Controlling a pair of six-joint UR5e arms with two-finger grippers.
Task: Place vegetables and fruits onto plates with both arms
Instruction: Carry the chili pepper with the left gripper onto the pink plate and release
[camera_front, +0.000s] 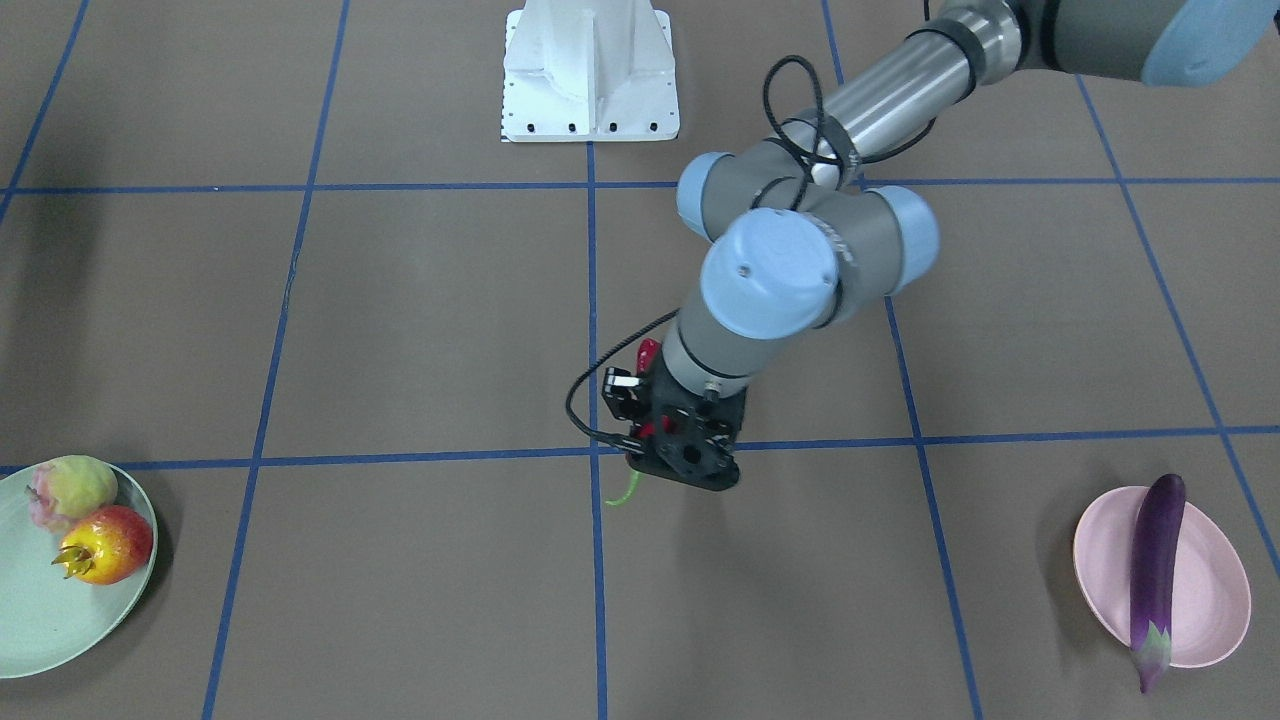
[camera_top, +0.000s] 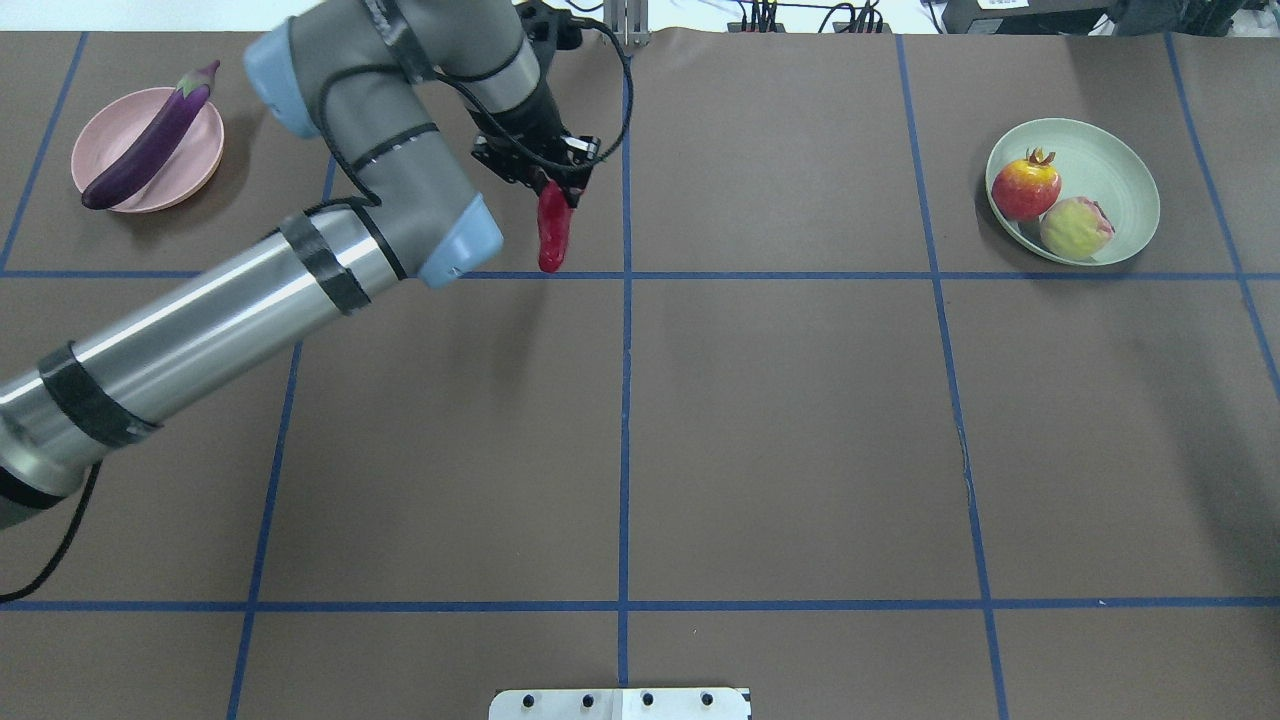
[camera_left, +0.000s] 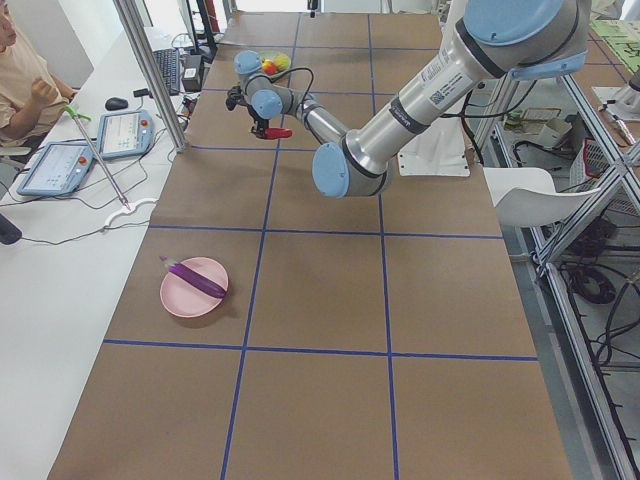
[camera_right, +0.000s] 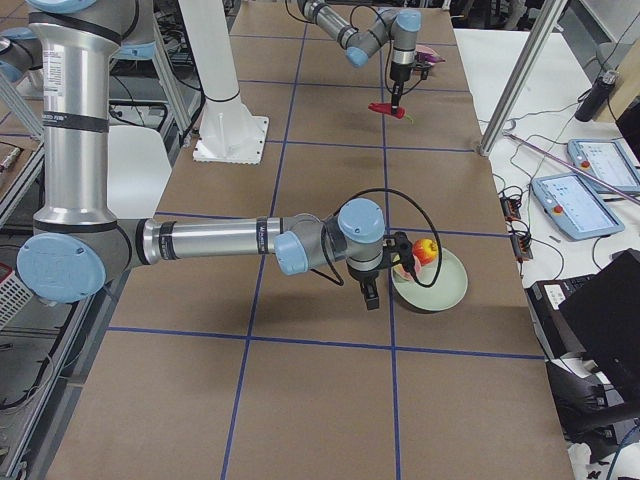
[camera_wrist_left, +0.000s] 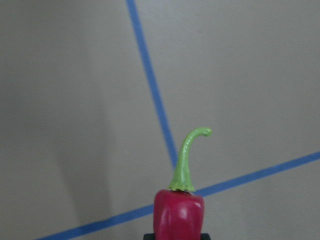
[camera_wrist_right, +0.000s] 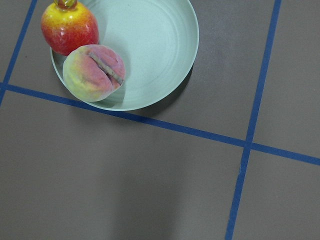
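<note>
From across the table, the mint green plate (camera_front: 40, 620) at one end already carries both fruits, the peach (camera_front: 75, 487) touching the pomegranate (camera_front: 108, 543), and the pink plate (camera_front: 1210, 590) at the other end carries the eggplant (camera_front: 1155, 570), which lies lengthwise with its pale stem end hanging over the rim. Between the two plates, near the table's middle, the left gripper (camera_front: 690, 450) points down with the chili pepper (camera_front: 648, 355) in it, red showing on one side of the fingers and the green stem curling out on the other. The overhead view shows the same: the fingers are clamped on the pepper's upper part, its red body sticks out toward the robot, and the pink plate is well apart from it on the left arm's side. From the left end of the table the pepper looks lifted clear of the brown surface. From the right end, the right gripper (camera_right: 372, 292) hangs just beside the mint plate with nothing visibly in it; whether its fingers are apart or together I cannot tell. The left wrist camera sees the pepper's shoulder and stem over bare table and blue tape. The right wrist camera sees the two fruits settled in the mint plate. By my reading three of four items are placed, and only the pepper remains, probably bound for the pink plate.
</note>
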